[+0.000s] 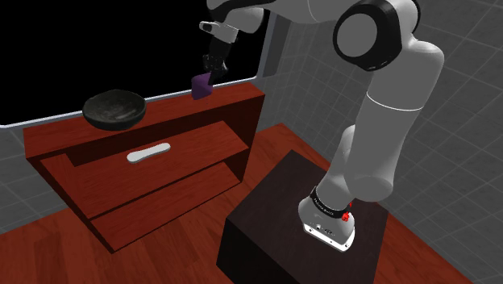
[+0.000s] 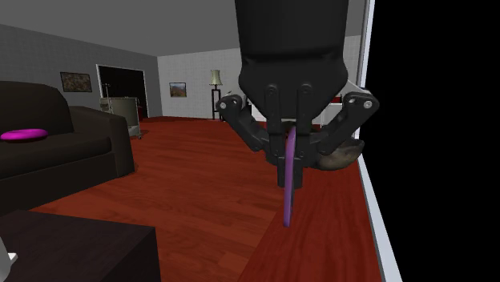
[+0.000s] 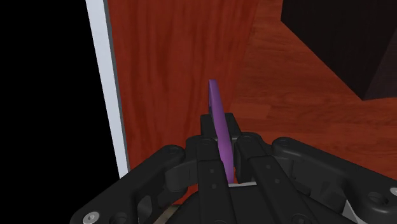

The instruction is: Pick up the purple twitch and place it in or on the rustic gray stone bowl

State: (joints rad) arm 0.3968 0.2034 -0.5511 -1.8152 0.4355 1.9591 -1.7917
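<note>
You see the red-brown shelf unit (image 1: 169, 109) with the dark grey bowl (image 1: 115, 109) standing on its top. In the shoulder view the gripper (image 1: 211, 71) is at about 2 o'clock from the bowl, over the top's other end. Its fingers clasp the thin purple twitch (image 1: 201, 84), which hangs down between them.

In the shoulder view the hand (image 1: 211, 71), clasping the purple twitch (image 1: 201, 85), is hanging over the shelf's top board (image 1: 173, 111) at upper centre. Bare board is stretching leftward from it to the gray bowl (image 1: 115, 109) at upper left, leaving open passage. A pale strip (image 1: 165, 96) is bordering the board's far edge. A white piece (image 1: 148, 152) is lying one shelf lower, below that path.
</note>
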